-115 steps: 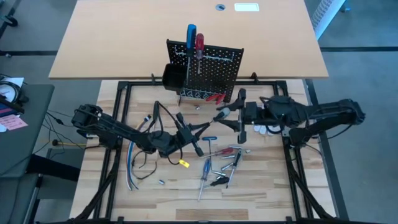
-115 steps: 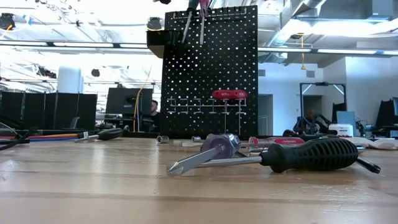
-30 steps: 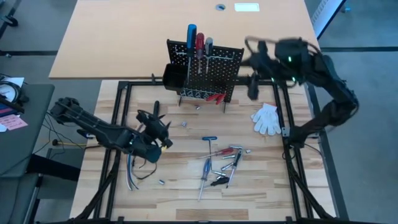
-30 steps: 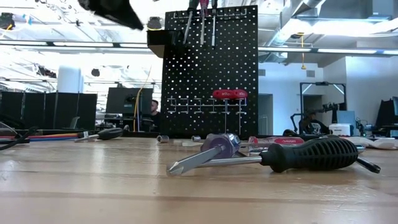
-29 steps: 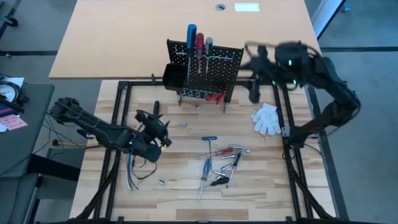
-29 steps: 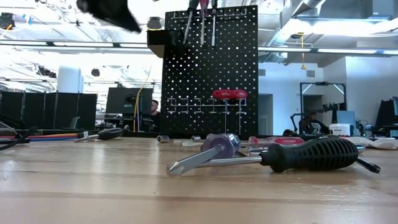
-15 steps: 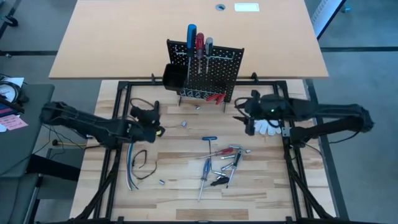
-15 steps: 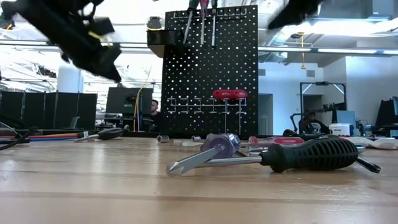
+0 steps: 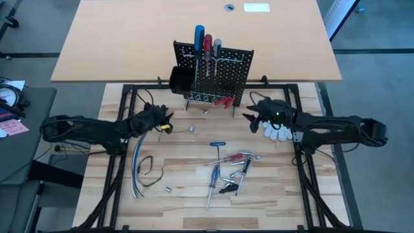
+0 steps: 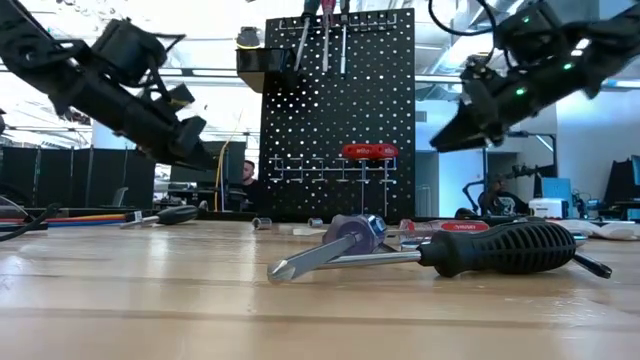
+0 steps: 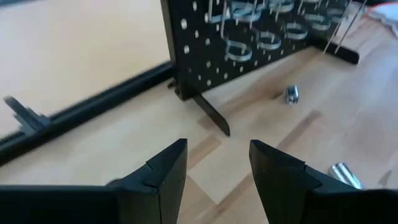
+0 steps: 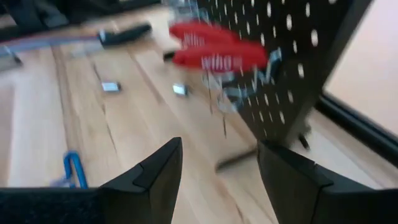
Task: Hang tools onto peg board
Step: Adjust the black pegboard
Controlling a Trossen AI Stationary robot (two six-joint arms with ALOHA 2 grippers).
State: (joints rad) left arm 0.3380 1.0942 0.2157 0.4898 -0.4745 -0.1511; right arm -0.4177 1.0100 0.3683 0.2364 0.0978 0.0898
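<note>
The peg board (image 9: 213,74) stands upright at the table's far middle, with three screwdrivers (image 9: 207,42) stuck in its top rail and red-handled pliers (image 12: 217,50) hanging low on its front. More tools (image 9: 229,171) lie loose on the near middle of the table. My left gripper (image 9: 165,123) hovers open and empty left of the board's foot (image 11: 211,115). My right gripper (image 9: 249,118) hovers open and empty right of the board, pointing at the pliers. Both also show in the low view, left gripper (image 10: 195,155) and right gripper (image 10: 440,140), clear of the table.
A white glove (image 9: 277,131) lies under my right arm. Loose cables (image 9: 139,171) lie at the near left. Small silver bits (image 11: 291,93) lie in front of the board. A black bin (image 9: 179,81) hangs on the board's left side. A big black-handled screwdriver (image 10: 500,248) lies nearest the low camera.
My right gripper has come down from beside the board's top right corner to low over the table near the glove, levelling out toward the pliers. My left gripper has also sunk, and its arm has swung toward the table's far left. The left has opened partway; the right has stayed about as open as it was.
</note>
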